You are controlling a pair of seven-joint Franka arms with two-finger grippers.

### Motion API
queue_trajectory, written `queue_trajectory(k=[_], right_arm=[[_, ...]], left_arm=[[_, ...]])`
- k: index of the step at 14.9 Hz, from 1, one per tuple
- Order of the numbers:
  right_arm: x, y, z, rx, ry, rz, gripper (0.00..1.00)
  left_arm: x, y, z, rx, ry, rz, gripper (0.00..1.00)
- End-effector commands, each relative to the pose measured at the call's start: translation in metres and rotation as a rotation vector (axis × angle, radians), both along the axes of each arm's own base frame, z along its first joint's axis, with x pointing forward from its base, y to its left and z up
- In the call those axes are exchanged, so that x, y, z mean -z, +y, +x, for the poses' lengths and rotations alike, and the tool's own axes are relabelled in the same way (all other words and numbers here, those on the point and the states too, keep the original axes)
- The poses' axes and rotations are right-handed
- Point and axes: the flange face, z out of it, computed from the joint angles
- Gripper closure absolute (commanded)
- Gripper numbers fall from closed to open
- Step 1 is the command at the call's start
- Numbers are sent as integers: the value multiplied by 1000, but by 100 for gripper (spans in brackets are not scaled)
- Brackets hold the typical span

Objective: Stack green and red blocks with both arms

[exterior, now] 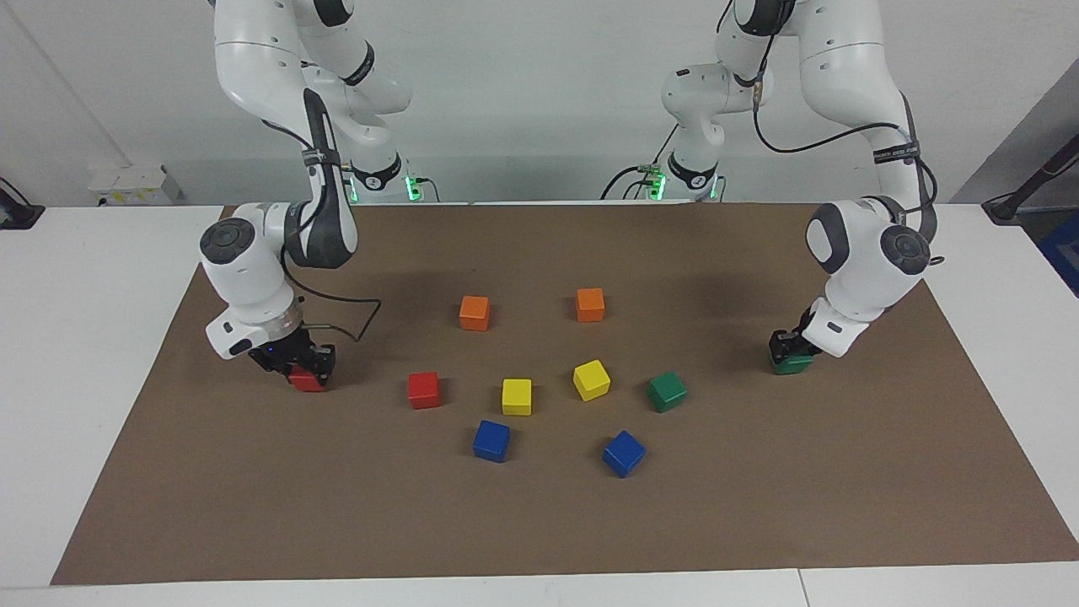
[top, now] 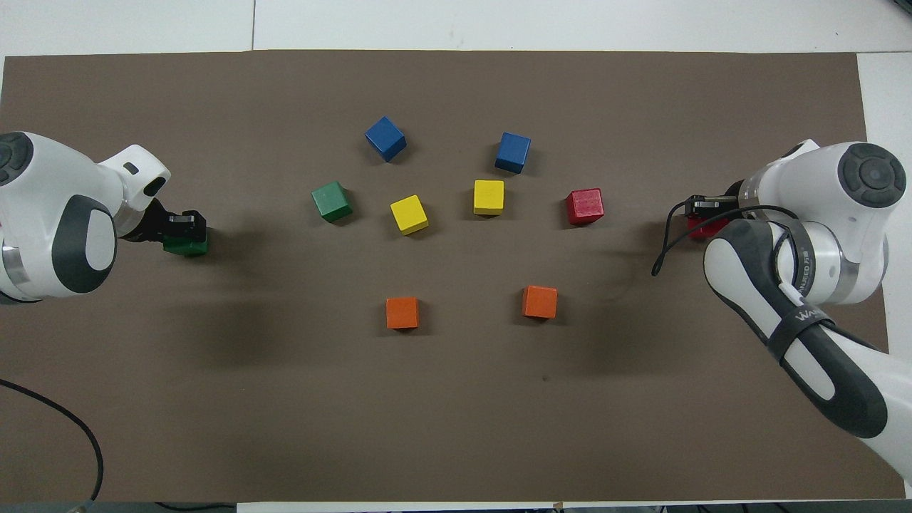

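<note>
My left gripper [exterior: 791, 352] is down at the mat near the left arm's end, opening around a dark green block [exterior: 794, 366]; the gripper [top: 187, 229] and the block [top: 187, 248] also show in the overhead view. My right gripper [exterior: 303, 362] is down near the right arm's end, shut on a red block [exterior: 309, 383]; they also show from overhead, gripper [top: 704, 212] and block [top: 707, 229]. Both blocks look at or just above the mat. A second red block [exterior: 424, 389] [top: 585, 206] and a second green block [exterior: 667, 391] [top: 332, 201] lie free mid-table.
Two yellow cubes [exterior: 517, 396] [exterior: 591, 379] lie between the free red and green blocks. Two orange cubes [exterior: 475, 313] [exterior: 590, 304] lie nearer to the robots, two blue cubes [exterior: 491, 440] [exterior: 624, 453] farther. All lie on a brown mat [exterior: 539, 523].
</note>
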Motion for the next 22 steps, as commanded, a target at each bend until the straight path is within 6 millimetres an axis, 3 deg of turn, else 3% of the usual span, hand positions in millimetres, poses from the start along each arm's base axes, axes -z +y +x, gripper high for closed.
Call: queue_trajectory(k=[1,4,5,6,7,8,11,15,18,20,22], right_arm=[[7,-12,-2,-24,-14,7,100],[9,-11,-4,-21,-9,8,100],[9,-10,-4,-22,-9,8,93],[9,-7,-3,-27,-9,8,55],[9,-6,-3,-29,-11,8,8],[8,-5,-2,-30,-8,8,0],[-7,2,3,-18,-14,12,0],[-69,34,12,-34,18,13,0],[-125,75,25,-96,20,11,0],[-155,110,33,-142,21,8,0],[-157,134,38,-149,12,0,0]], left_arm=[[-2,0,-2,-13,-10,5,0],[-17,5,4,-24,-32,7,0],[-29,4,11,-28,-42,6,0],[-41,-1,19,-50,-47,7,0],[-53,-10,28,-90,-60,8,0],[-59,-26,33,-119,-73,6,0],[-63,-77,40,-224,-96,-2,0],[-66,-159,57,-300,-114,-14,0],[-64,-201,68,-387,-87,-9,0],[-52,-239,60,-397,-83,2,0],[-49,-245,59,-381,-117,7,0]])
